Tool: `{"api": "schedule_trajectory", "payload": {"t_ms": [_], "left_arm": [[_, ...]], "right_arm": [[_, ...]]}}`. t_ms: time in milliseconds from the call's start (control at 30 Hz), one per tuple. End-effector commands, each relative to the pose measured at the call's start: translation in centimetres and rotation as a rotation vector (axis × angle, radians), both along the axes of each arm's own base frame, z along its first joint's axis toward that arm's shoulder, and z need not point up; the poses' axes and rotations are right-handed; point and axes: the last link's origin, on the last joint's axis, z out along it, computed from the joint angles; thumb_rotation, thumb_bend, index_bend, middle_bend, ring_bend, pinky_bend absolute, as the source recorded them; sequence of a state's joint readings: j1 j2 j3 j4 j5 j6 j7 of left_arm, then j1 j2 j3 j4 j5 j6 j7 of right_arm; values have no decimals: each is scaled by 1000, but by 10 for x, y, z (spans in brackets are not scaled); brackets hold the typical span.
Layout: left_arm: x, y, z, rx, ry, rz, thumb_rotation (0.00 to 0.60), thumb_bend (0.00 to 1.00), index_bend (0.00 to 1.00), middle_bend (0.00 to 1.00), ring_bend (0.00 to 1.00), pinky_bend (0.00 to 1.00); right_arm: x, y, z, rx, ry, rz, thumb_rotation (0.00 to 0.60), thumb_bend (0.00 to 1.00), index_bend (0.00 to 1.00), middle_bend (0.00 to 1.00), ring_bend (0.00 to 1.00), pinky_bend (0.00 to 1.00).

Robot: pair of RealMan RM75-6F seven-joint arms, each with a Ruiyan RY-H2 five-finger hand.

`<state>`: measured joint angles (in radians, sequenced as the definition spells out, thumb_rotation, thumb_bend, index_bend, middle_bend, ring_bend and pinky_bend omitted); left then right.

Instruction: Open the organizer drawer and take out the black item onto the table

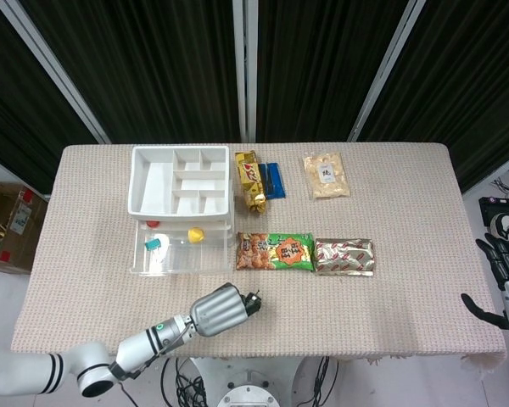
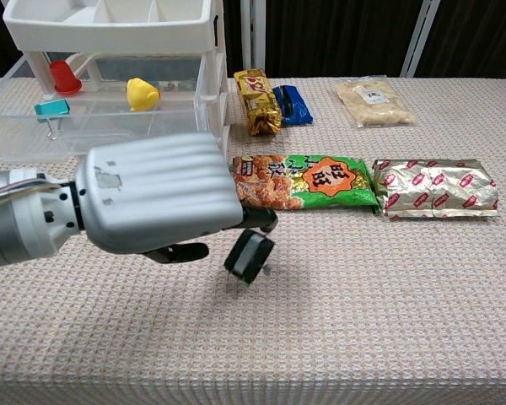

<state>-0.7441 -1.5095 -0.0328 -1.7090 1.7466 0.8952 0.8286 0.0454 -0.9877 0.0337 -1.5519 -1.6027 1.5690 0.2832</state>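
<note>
My left hand (image 1: 216, 311) is over the front of the table, in front of the snack packs, and fills the left of the chest view (image 2: 156, 202). Its fingertips pinch a small black item (image 2: 250, 256), also seen in the head view (image 1: 253, 302), just above the cloth. The white organizer (image 1: 180, 180) stands at the back left. Its clear drawer (image 1: 205, 263) is pulled out and holds a red piece (image 2: 64, 76), a yellow piece (image 2: 142, 93) and a teal clip (image 2: 51, 110). My right hand (image 1: 507, 275) hangs at the table's right edge, fingers spread, holding nothing.
An orange-green snack pack (image 1: 275, 252) and a silver-red pack (image 1: 344, 257) lie mid-table, right of the drawer. A gold pack (image 1: 249, 180), a blue pack (image 1: 273, 181) and a beige pouch (image 1: 326, 175) lie at the back. A cardboard box (image 1: 8, 225) stands left of the table.
</note>
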Motion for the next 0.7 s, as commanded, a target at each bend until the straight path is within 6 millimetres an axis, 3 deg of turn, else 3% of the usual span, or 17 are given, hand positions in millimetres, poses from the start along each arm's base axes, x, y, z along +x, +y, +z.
{"api": "schedule_trajectory", "payload": {"t_ms": [33,200,300,400,467,533,633,700], "left_arm": [[3,-1,27,41,-78,44,600,139,193,576,730,957],[-8,3,99,137,-364,209,600,92,195,563,714,957],[-41,9,154,247,-502,386,600,77,212,556,694,940],[-77,9,196,367,-546,540,600,56,217,534,652,897],[-108,6,221,442,-576,651,600,45,232,509,585,790],[-142,-1,238,490,-581,788,600,39,242,448,466,580],[-189,-16,250,548,-542,969,600,37,241,343,326,347],[-210,-29,249,572,-516,1039,600,37,236,304,288,293]], "right_arm": [[1,0,1,-3,0,5,600,174,0,0,0,0],[1,1,4,-7,-1,8,600,174,0,0,0,0],[0,1,4,3,1,11,600,174,0,0,0,0],[1,0,3,16,0,18,600,174,0,0,0,0],[2,-2,2,22,-1,23,600,173,0,0,0,0],[2,-4,1,31,0,29,600,172,0,0,0,0],[5,-8,-1,45,1,47,600,173,0,0,0,0],[6,-10,-3,59,2,57,600,173,0,0,0,0]]}}
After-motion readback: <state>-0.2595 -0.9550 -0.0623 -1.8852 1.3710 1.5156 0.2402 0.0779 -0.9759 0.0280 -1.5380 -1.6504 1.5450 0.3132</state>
